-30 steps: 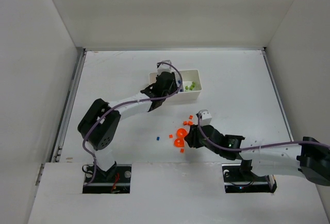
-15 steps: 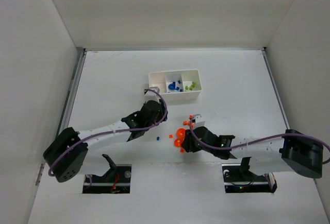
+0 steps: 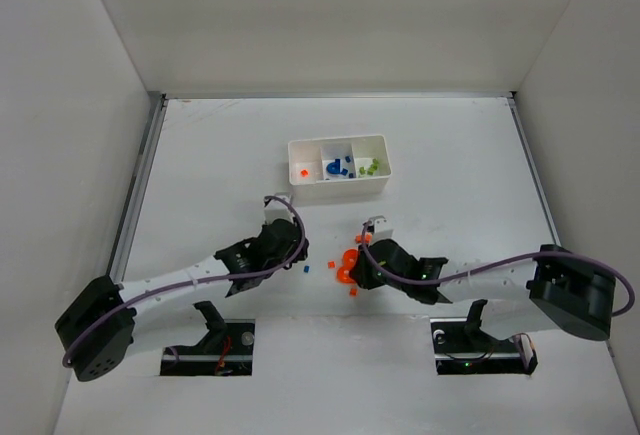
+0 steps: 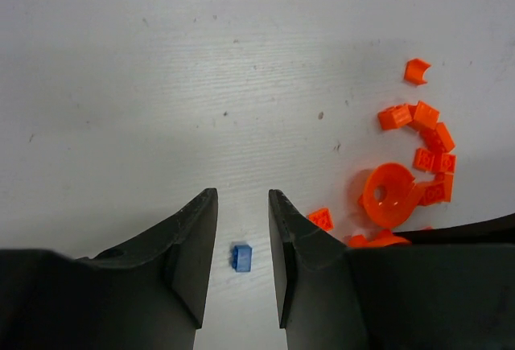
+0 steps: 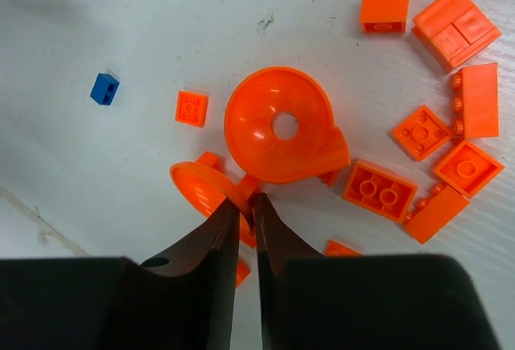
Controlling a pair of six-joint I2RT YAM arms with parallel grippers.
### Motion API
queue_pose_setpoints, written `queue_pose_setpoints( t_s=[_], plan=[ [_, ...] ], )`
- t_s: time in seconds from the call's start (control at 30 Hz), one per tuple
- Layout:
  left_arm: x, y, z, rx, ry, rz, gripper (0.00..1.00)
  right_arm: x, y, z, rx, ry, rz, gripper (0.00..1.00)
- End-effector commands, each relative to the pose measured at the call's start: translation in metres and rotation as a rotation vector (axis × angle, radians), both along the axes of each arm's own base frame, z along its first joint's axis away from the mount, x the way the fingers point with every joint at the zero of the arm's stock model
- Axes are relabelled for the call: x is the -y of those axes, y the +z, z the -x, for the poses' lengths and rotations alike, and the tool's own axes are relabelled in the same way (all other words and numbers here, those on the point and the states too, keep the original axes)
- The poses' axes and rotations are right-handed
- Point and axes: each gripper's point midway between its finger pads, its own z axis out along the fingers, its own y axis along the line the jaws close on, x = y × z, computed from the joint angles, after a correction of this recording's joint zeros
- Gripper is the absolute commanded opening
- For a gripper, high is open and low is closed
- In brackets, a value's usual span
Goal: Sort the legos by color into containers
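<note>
The white table [image 3: 200,155] carries the tray [image 3: 338,188], which stands at 12 o'clock from the loose bricks. Its left compartment holds one orange brick [image 3: 303,172], the middle one blue pieces [image 3: 333,167] and the right one green bricks [image 3: 369,166].

The left arm [image 3: 180,280] reaches out low over the table. Its fingers [image 4: 201,237] stand moderately apart and hold nothing. The loose blue brick [image 4: 241,257] lies on the table below them, and neither finger touches it.

The right arm [image 3: 470,280] lies along the near edge, its wrist over the orange cluster [image 3: 350,260]. Its fingers [image 5: 228,237] are closed to a thin slit. As far as the wrist view shows, orange plastic of the smaller rounded piece [image 5: 197,189] is pinched between the tips. The larger rounded piece [image 5: 282,137] touches it at about 1 o'clock. Small orange bricks [image 5: 380,193] are scattered from 1 to 4 o'clock of the larger piece. The blue brick lies apart from the cluster at 9 o'clock.

One second ago the left arm's fingers were over the tray. Half a second ago they were partway back. Now they have drawn toward 6 o'clock and are near the blue brick. The right arm's fingers have stayed at the orange cluster, shifting only slightly toward 9 o'clock.
</note>
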Motion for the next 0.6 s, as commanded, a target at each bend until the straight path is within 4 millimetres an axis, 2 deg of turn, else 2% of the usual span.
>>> queue_pose_setpoints(
  t_s=[0.0, 0.13, 0.23, 0.4, 0.57],
  plan=[
    [-0.011, -0.007, 0.010, -0.018, 0.017, -0.012, 0.29, -0.013, 0.038, -0.012, 0.061, -0.004, -0.068, 0.17],
    [-0.008, -0.009, 0.017, -0.014, -0.004, 0.002, 0.30, -0.011, 0.067, -0.021, 0.115, -0.008, -0.087, 0.16],
    [-0.005, -0.010, 0.018, -0.015, -0.012, 0.009, 0.31, -0.013, 0.089, -0.038, 0.158, -0.020, -0.109, 0.16],
    [-0.006, -0.015, 0.023, -0.012, -0.014, 0.009, 0.31, -0.019, 0.131, -0.095, 0.277, -0.080, -0.126, 0.16],
    [-0.008, -0.019, 0.027, -0.016, -0.002, 0.044, 0.31, -0.036, 0.160, -0.158, 0.348, -0.142, -0.142, 0.15]
  ],
)
